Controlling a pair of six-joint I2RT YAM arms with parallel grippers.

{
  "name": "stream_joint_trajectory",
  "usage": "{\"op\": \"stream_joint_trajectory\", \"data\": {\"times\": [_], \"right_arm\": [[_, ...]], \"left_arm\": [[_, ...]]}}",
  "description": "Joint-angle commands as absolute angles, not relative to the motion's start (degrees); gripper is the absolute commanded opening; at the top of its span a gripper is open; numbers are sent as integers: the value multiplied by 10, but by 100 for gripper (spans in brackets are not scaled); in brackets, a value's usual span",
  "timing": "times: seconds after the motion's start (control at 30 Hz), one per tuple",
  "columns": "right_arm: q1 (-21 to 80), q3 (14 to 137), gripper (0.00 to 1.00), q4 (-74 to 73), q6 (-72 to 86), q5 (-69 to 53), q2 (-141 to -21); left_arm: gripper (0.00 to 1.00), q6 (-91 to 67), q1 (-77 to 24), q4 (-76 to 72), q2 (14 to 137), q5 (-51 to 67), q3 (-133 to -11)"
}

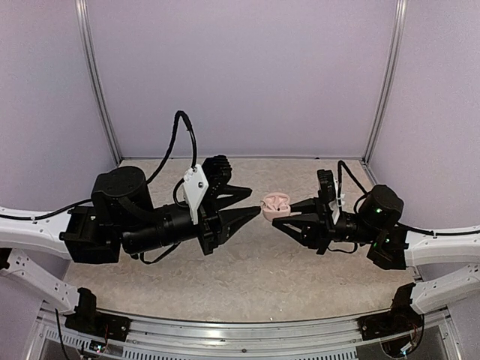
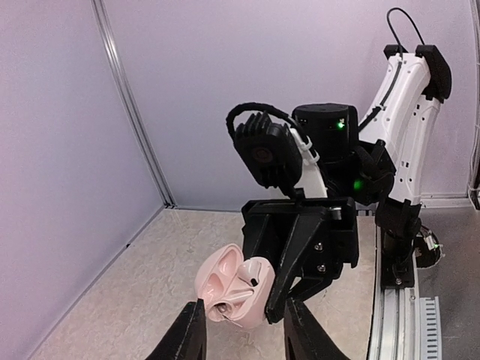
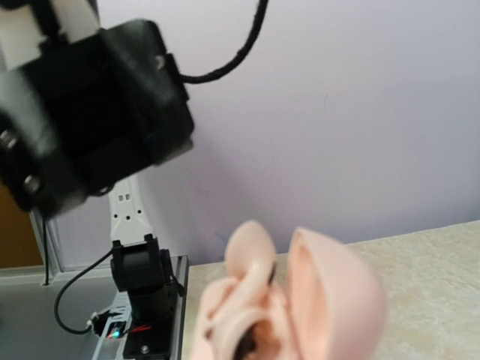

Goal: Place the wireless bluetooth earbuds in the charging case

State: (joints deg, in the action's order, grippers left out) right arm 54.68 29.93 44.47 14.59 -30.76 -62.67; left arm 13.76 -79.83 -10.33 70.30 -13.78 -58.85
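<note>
The charging case (image 1: 275, 204) is pale pink-white, with its lid open, held in the air between the two arms. My right gripper (image 1: 282, 213) is shut on its body. In the left wrist view the case (image 2: 247, 309) shows one earbud (image 2: 249, 271) sticking up from its well. A second earbud (image 2: 234, 298) lies slanted across the opening. My left gripper (image 1: 255, 202) is open and empty. Its fingertips (image 2: 189, 330) stand just in front of the case, one on each side, without touching it. In the right wrist view the case (image 3: 330, 292) is blurred and close, and my right fingers are hidden.
The beige tabletop (image 1: 247, 262) lies below both grippers, ringed by lilac walls (image 1: 240, 75). The left arm's wrist body (image 3: 90, 112) fills the top left of the right wrist view. Metal rails (image 1: 225, 330) run along the near edge.
</note>
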Motion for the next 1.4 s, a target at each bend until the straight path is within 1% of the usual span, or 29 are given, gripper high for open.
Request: {"op": "stream_joint_trajectory", "data": {"times": [0.0,0.13,0.27,0.7,1.23,1.37], "right_arm": [[554,292,0,464,148,-303,-615],[554,293,0,461,148,-302,-616],[554,294,0,461,148,-303,-619],[554,294,0,473,151,-328,-620],[554,296,0,478,153,-344,-625],[555,295,0,479,154,-347,-624]], "left_arm": [[37,65,-767,-121,688,-132,-579],[39,12,-740,-123,688,-89,-579],[40,-10,-734,-122,698,-63,-587],[32,-44,-709,-127,721,-7,-582],[27,-36,-704,-127,730,29,-583],[23,-31,-704,-126,734,32,-586]]}}
